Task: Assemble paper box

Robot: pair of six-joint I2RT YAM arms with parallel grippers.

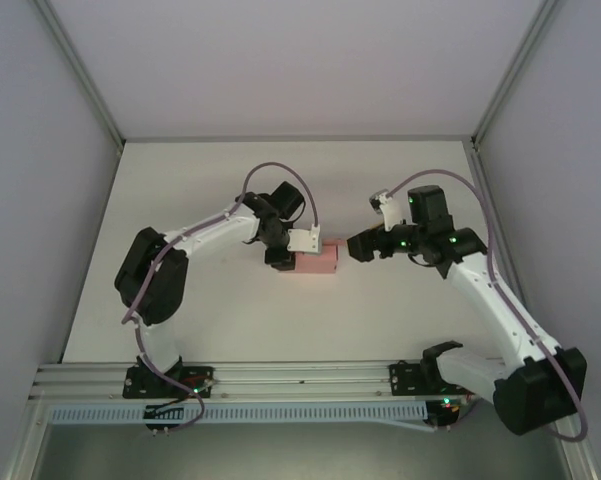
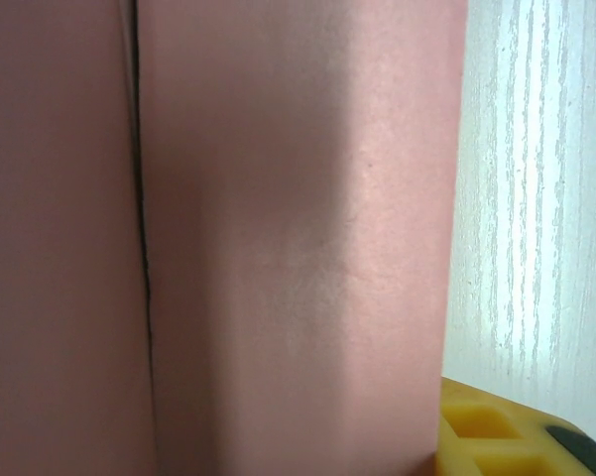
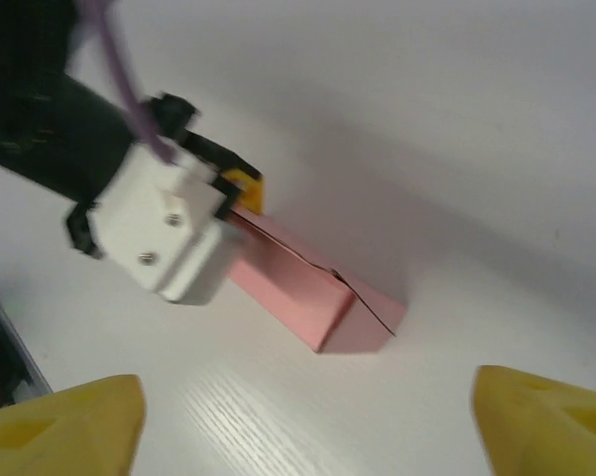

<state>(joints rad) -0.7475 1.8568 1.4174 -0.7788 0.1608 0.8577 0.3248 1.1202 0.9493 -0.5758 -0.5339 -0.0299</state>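
L gripper (image 1: pixel 288 256) part-closed, R gripper (image 1: pixel 358 246) wide open, both forearms inward

We saw two arms of one make: the left arm (image 1: pixel 205 232) and the right arm (image 1: pixel 495 300) had slim white links between bulky black joint housings. A thin purple-grey cable (image 1: pixel 280 170) ran in an open loop beside each forearm. Small green lights (image 1: pixel 412 200) glowed on the right arm's black wrist joints. The left wrist carried a boxy white housing (image 3: pixel 169 233) with rounded corners, two small dark screws (image 3: pixel 174 220) and black brackets at its sides. The right gripper (image 3: pixel 302 431) ended in blunt yellow fingers (image 3: pixel 59 426); a left finger (image 2: pixel 486 436) showed square moulded pockets and a black insert.
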